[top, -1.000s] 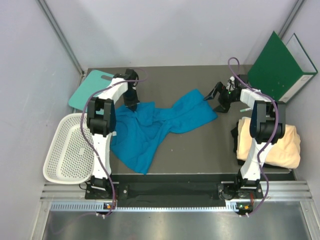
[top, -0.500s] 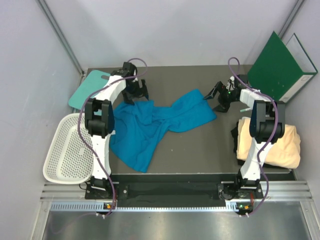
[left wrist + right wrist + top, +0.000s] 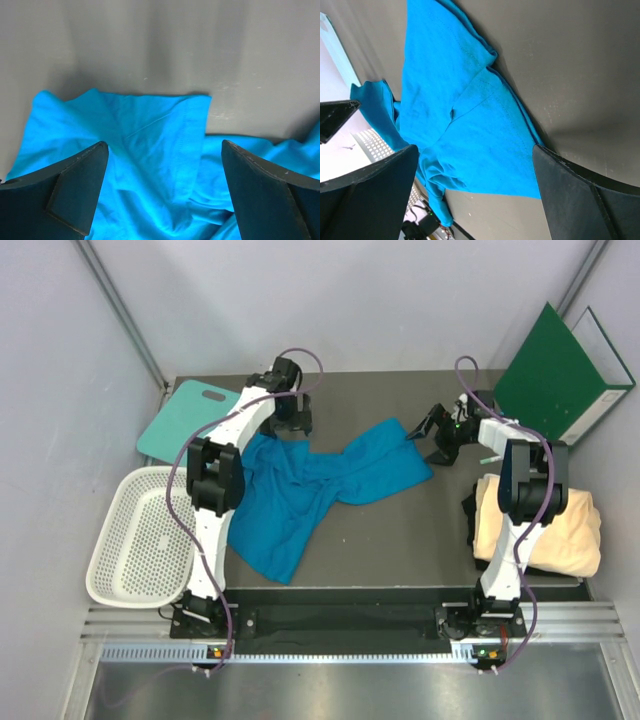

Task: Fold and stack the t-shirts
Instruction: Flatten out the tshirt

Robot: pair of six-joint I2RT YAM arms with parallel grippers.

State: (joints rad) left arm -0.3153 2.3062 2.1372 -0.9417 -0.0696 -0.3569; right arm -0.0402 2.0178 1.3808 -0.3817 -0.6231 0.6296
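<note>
Basket (image 3: 108,545): white mesh, sitting at the left edge of the bench (image 3: 400,540), right beside the left arm
Board (image 3: 185,412): flat teal, lying at the far left corner, just beside the left arm
Left end effector (image 3: 291,420): fingers standing spread wide and holding nothing; it is hovering over the far left corner of the blue t-shirt (image 3: 290,498), with a stitched hem showing between its fingers in the wrist view
Blue t-shirt: lying crumpled and unfolded across the middle of the bench, one wing stretching toward the right arm, the bulk trailing toward the near left
Handling: looking light, limp and soft, so it is likely going to sag and bunch when lifted; the stitched hems and corners are looking like the firmest places to pinch, one per arm, to pull it flat
Right end effector (image 3: 437,432): fingers standing spread, gripping nothing, sitting just beside the shirt's right tip
Cream t-shirt (image 3: 555,525): lying as a folded bundle at the near right, under the right arm's elbow
Binder (image 3: 555,375): green, leaning at the far right corner
</note>
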